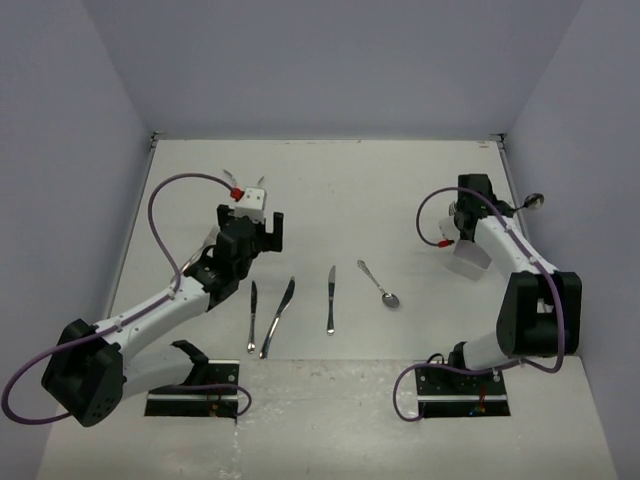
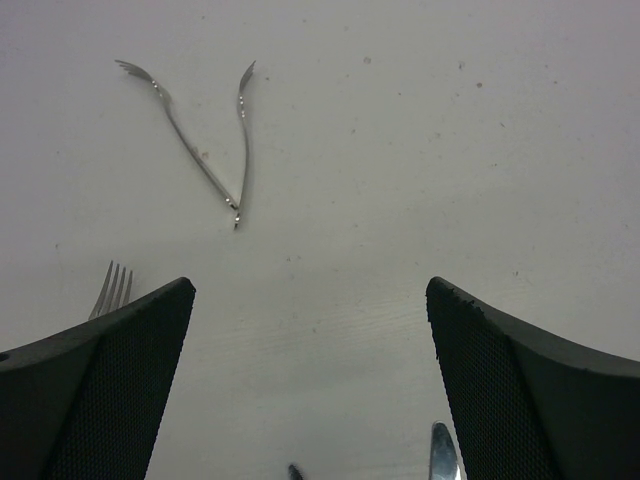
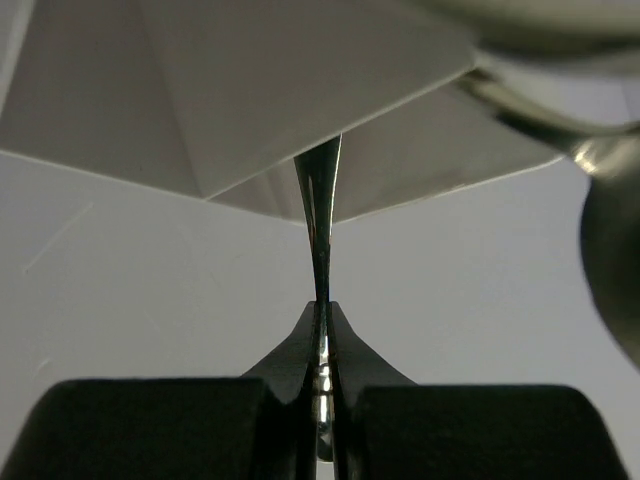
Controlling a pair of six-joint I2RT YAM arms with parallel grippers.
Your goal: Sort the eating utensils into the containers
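My right gripper (image 3: 322,310) is shut on a slim silver utensil (image 3: 320,215), seen edge-on. Its far end reaches the lower corner of the pale translucent container (image 3: 250,90), and I cannot tell what kind of utensil it is. From above, that gripper (image 1: 460,228) hangs just over the container (image 1: 471,263). My left gripper (image 2: 310,290) is open over bare table, with two forks (image 2: 185,140) crossed in a V ahead of it and a third fork's tines (image 2: 110,288) by its left finger. In the top view, three knives (image 1: 278,317) and a spoon (image 1: 379,284) lie in front of that gripper (image 1: 267,232).
Another spoon (image 1: 531,202) pokes out by the right wall, and it is blurred and close in the right wrist view (image 3: 610,230). Grey walls enclose the table (image 1: 340,190) on three sides. A knife tip (image 2: 443,455) shows beside my left gripper's right finger.
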